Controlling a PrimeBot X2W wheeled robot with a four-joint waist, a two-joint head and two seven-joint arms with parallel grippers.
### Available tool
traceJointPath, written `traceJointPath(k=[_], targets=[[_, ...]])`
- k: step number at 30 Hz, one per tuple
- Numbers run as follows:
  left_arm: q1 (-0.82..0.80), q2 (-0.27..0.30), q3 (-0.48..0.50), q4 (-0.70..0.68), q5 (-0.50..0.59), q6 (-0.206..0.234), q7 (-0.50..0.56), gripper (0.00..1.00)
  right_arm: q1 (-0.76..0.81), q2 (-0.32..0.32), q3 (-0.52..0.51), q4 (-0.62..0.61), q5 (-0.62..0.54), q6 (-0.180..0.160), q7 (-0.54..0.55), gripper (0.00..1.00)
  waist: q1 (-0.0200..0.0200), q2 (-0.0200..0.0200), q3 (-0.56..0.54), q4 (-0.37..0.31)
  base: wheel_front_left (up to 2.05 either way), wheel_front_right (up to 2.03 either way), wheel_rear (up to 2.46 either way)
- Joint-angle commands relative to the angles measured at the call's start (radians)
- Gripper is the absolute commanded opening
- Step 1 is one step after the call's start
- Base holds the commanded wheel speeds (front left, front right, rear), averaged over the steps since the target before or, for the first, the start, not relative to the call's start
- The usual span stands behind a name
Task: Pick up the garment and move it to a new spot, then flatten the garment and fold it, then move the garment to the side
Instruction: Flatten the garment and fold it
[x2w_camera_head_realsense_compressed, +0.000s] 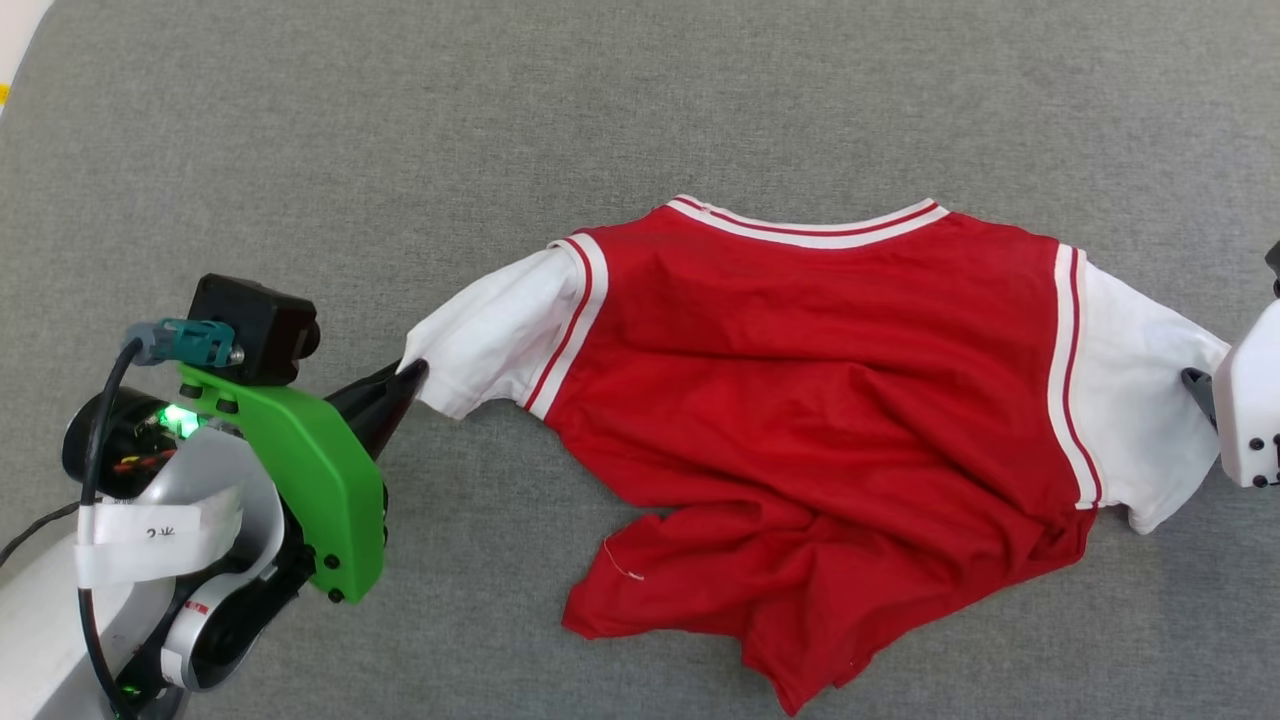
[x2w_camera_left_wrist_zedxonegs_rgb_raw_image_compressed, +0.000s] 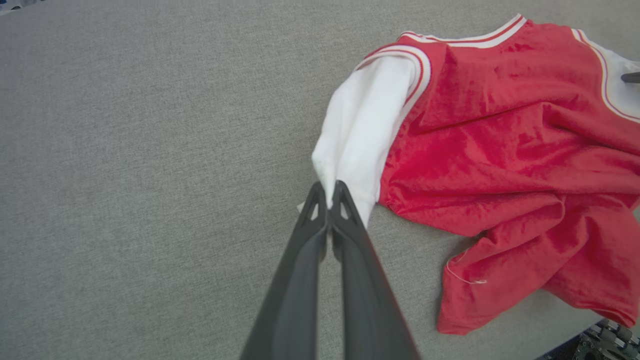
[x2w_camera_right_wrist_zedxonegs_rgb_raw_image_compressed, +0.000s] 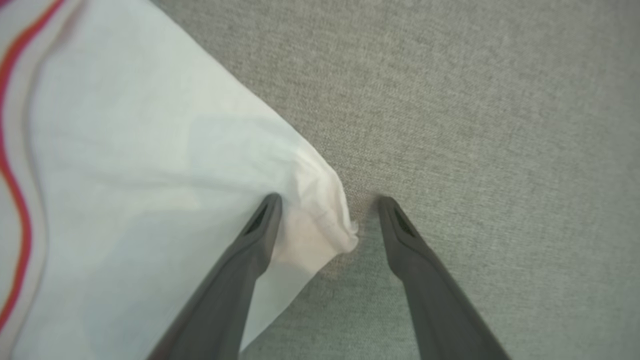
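The shirt (x2w_camera_head_realsense_compressed: 800, 380) lies spread out on a grey mat (x2w_camera_head_realsense_compressed: 400, 150), in the middle and right of the head view. Its body is red and its two short sleeves are white. Red and white stripes run round the neck and down where each sleeve joins the body. The neck points to the top of the frame. The top half lies fairly flat. The bottom half is crumpled and bunched, with the hem folded up at the lower middle, close to the bottom edge of the frame. A thin white thread (x2w_camera_head_realsense_compressed: 622, 562) hangs loose there. The left sleeve (x2w_camera_head_realsense_compressed: 495, 335) is pulled out to a point toward the left of the frame. The left gripper (x2w_camera_head_realsense_compressed: 410, 372) is pinched tight on the very tip of it. The right sleeve (x2w_camera_head_realsense_compressed: 1145, 400) reaches almost to the right edge of the frame. The right gripper (x2w_camera_right_wrist_zedxonegs_rgb_raw_image_compressed: 327, 202) is spread wide and holds nothing. In its wrist view one finger is over the white sleeve and the other is over the mat, with the sleeve's edge between them. Bare mat spreads wide above the shirt and all along the left of the frame. The mat's edge shows in the upper left corner of the head view.
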Motion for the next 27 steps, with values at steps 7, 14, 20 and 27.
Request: traceJointPath(k=[7, 14, 20, 27], targets=[[-0.002, -0.010, -0.003, 0.032, 0.020, -0.001, -0.010, 0.00, 0.027, 0.004, 0.073, 0.071, 0.066, -0.001, 0.009, 0.00, 0.0000, 0.0000, -0.006, 0.002, 0.00, 0.00, 0.00], [-0.002, -0.014, 0.015, 0.077, 0.025, -0.006, -0.053, 0.00, 0.008, -0.015, 0.048, 0.067, 0.080, -0.001, -0.088, 0.00, 0.0000, 0.0000, -0.056, -0.014, 0.00, 0.00, 0.00], [-0.010, -0.016, 0.035, 0.125, 0.043, -0.013, -0.108, 0.00, -0.015, -0.039, 0.015, 0.023, 0.090, -0.001, -0.197, 0.00, 0.0000, 0.0000, -0.130, -0.031, 0.00, 0.00, 0.00], [-0.045, -0.017, 0.082, 0.153, 0.073, -0.018, -0.196, 0.00, -0.050, -0.082, -0.010, -0.059, 0.107, -0.001, -0.274, 0.00, 0.0000, 0.0000, -0.219, -0.046, 0.00, 0.00, 0.00]])
